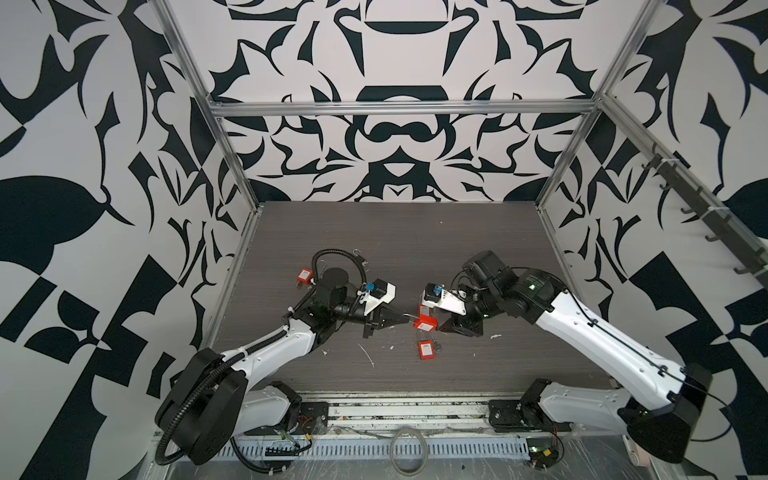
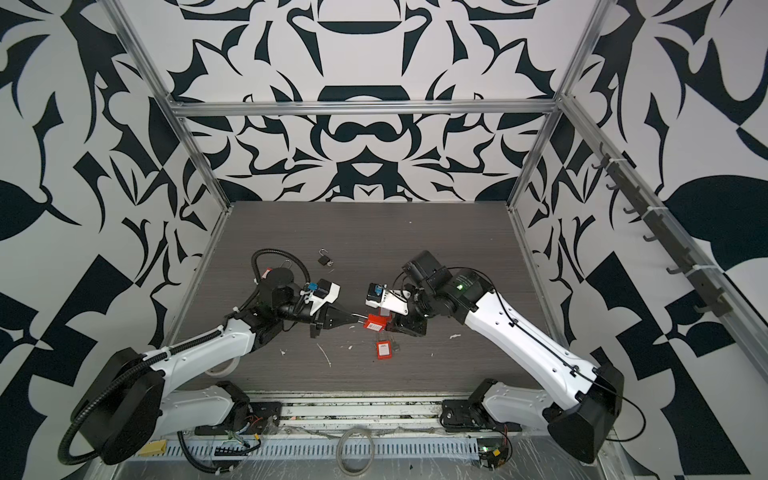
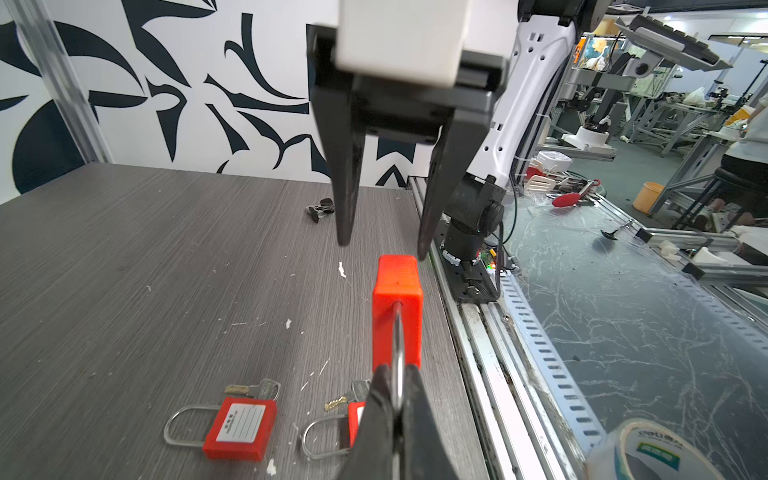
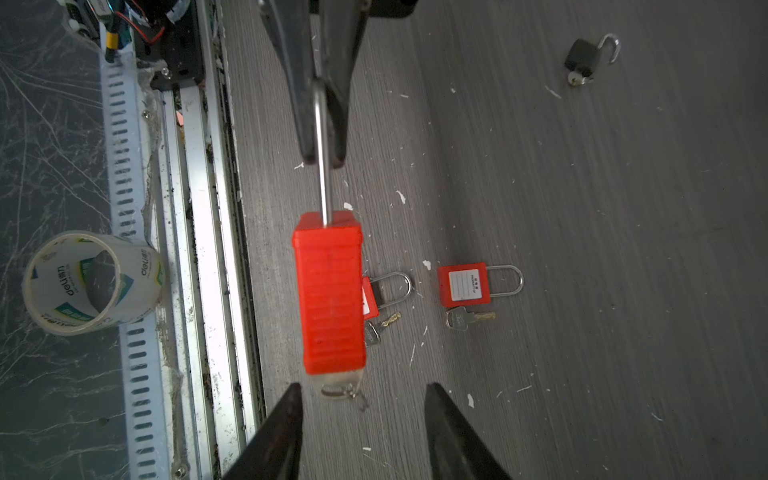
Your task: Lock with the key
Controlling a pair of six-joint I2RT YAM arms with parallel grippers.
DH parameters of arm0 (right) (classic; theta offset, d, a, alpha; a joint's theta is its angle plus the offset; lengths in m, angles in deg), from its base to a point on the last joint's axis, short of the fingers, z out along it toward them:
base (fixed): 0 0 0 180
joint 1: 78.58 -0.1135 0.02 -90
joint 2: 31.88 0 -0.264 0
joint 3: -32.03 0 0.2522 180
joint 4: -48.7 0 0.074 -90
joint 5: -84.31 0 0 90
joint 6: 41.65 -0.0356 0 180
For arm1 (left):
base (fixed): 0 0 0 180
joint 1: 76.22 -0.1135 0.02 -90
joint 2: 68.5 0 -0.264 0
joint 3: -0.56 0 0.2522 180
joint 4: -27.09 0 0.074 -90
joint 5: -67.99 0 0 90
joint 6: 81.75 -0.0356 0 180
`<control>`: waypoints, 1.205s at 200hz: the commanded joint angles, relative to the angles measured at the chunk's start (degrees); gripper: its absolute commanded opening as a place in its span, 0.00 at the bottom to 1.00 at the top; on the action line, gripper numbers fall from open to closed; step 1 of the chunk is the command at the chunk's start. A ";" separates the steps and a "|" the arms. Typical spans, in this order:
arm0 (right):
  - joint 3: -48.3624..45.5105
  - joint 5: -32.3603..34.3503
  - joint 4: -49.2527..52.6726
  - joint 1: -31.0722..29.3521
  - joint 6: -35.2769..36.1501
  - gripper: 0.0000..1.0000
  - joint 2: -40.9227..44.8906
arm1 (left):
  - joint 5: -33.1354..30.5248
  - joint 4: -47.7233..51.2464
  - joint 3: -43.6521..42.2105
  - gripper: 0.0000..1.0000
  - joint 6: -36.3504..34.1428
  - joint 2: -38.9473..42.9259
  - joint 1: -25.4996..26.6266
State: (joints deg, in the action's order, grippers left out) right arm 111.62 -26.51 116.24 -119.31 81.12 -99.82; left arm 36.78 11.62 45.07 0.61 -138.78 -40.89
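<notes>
"Above the front half of the desk [image 1: 415,232], where was the red padlock [image 4: 332,291]?" the inspector asked.

"It was suspended clear of the surface, between the two arms," the technician replied. "The left jaws were shut tight on its steel shackle [image 4: 322,187], and the body extended roughly level from that grip toward the right arm [image 1: 582,328]."

"Position of the key [image 4: 338,388]?"

"The key was seated in the end face of the body, opposite the shackle."

"Condition of the right jaws?"

"They stood partly open and held nothing. Their tips stood just past the key end of the body, one to each side; contact could not be determined."

"Other items?"

"A second red padlock [image 4: 465,286] and a third red padlock [image 4: 368,295] lay on the desk near the held unit, each with a loose key [image 4: 461,320] just beside it; the third was partly hidden. A black padlock [image 4: 582,58] with its shackle swung open lay farther back. A fourth red padlock [image 1: 304,276] lay at the far side of the left arm [image 1: 270,349]. A tape roll [image 4: 91,282] stood beyond the front rail, off the desk."
</notes>
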 commanded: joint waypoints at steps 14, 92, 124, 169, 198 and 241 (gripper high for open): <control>-1.73 -3.22 -2.52 0.04 -1.24 0.51 -0.84 | -0.10 0.06 1.33 0.00 0.21 1.43 0.79; -6.92 0.36 -9.60 -0.01 -4.42 0.30 -0.36 | -1.80 -2.23 1.69 0.00 1.78 0.72 1.14; -9.73 10.87 -17.33 -1.19 -6.91 0.25 2.42 | -2.44 -3.03 1.51 0.00 2.71 0.46 1.14; -8.70 2.10 -8.40 -1.37 -2.76 0.48 8.28 | -2.69 -1.47 1.93 0.00 1.94 1.06 1.20; -5.31 2.27 -1.18 -1.37 -2.00 0.47 9.26 | -2.54 -1.03 2.17 0.00 1.72 0.92 1.14; -4.22 2.19 -2.56 -1.37 -1.75 0.39 7.63 | -1.24 -0.74 2.83 0.00 1.63 0.23 1.41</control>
State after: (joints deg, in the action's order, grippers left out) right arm 105.10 -23.36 112.79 -120.57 78.76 -91.25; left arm 33.43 11.53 45.70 2.27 -138.62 -39.86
